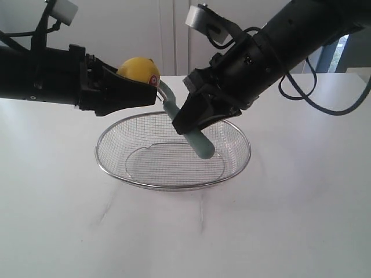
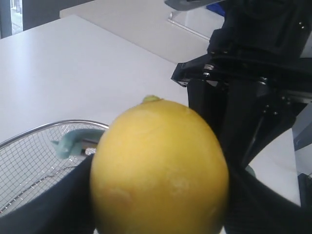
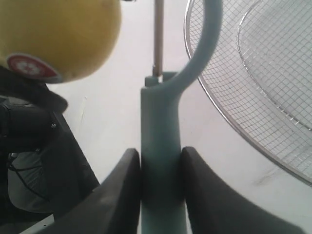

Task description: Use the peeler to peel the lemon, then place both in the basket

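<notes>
White tabletop [image 1: 301, 231], wire basket [image 1: 168, 186], pale wall [image 1: 116, 29] behind

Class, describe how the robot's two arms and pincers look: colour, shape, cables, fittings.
The left arm and right arm are thick, matte-black cylinders. Each carries a white block above, with black cables looping nearby. The left pincer and right pincer have broad black fingers tapering to rounded tips. No markings show.

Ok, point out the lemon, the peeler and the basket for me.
lemon [image 1: 137, 67], exterior view, on the middle of its visible yellow skin.
peeler [image 1: 202, 146], exterior view, on the lower end of its teal handle.
basket [image 1: 145, 159], exterior view, on its bare mesh floor.
</notes>
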Controlling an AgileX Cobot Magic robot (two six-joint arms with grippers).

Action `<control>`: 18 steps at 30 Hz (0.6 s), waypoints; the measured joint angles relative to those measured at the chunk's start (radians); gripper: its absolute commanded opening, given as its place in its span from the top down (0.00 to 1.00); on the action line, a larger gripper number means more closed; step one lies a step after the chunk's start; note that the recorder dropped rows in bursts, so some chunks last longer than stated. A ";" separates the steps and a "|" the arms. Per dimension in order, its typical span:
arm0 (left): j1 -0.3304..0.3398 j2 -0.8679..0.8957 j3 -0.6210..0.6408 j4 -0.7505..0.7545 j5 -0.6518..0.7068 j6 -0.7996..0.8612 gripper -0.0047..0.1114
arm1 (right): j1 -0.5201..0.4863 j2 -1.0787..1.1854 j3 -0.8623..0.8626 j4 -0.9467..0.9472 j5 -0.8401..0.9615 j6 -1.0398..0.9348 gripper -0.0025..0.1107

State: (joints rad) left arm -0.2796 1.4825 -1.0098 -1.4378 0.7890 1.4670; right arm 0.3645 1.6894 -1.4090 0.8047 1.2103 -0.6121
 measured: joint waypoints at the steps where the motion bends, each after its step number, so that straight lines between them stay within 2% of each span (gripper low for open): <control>1: 0.000 0.000 0.000 0.000 0.000 0.000 0.96 | 0.000 0.000 0.000 0.000 0.000 0.000 0.98; 18: 0.000 0.001 0.000 0.017 0.002 0.004 0.96 | -0.043 -0.090 0.000 0.000 -0.016 0.021 0.98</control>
State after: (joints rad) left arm -0.2796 1.4831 -1.0098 -1.4210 0.7908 1.4708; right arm 0.3211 1.5997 -1.4090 0.8047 1.1938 -0.5907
